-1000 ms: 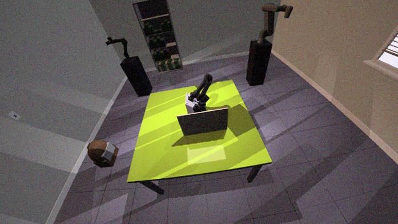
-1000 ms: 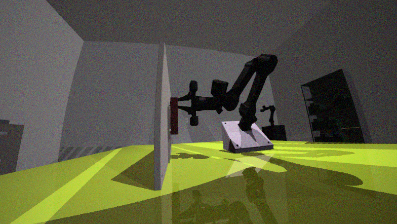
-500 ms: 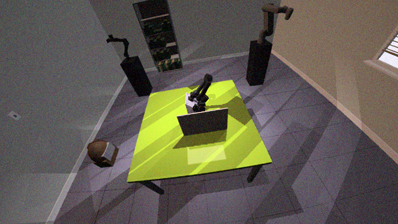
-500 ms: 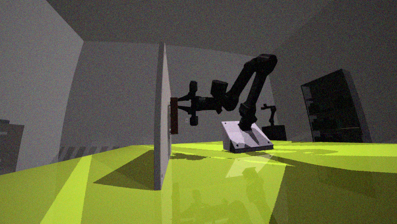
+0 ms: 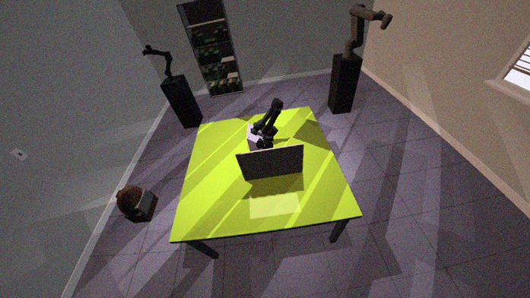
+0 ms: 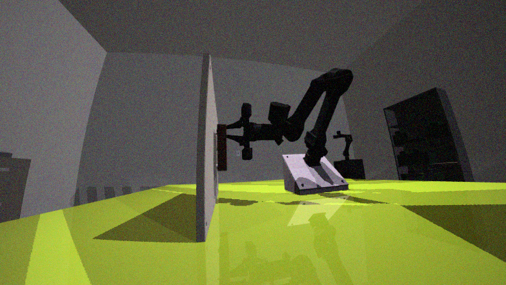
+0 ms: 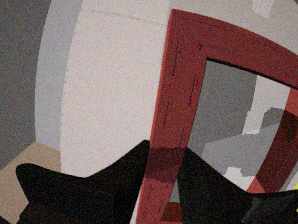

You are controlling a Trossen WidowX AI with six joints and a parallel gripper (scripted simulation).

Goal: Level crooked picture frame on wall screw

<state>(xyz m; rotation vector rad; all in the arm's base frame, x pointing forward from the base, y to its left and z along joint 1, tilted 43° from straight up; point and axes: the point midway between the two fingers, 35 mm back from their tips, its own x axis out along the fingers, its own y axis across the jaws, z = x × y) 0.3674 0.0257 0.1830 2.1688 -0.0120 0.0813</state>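
The red picture frame [image 6: 222, 152] [image 7: 175, 100] is in front of the pale upright wall panel [image 5: 270, 162] [image 6: 205, 141] [image 7: 115, 100]. My gripper [image 6: 227, 131] [image 7: 163, 148] is shut on the frame's left side bar as the wrist view shows it, with one black fingertip on each side of the bar. In the wrist view the frame's top bar slopes down to the right, but that view is itself slanted, so I cannot tell how level the frame is. The screw and notched strip are hidden. In the top view the panel's dark back hides the frame and fingertips.
The arm's slanted white base [image 5: 253, 138] [image 6: 295, 175] stands on the yellow-green table [image 5: 203, 194] [image 6: 372, 255] behind the panel. A bookcase [image 5: 212, 47] [image 6: 425, 141] and two other arms on dark pedestals [image 5: 182, 101] [image 5: 343, 85] stand beyond the table.
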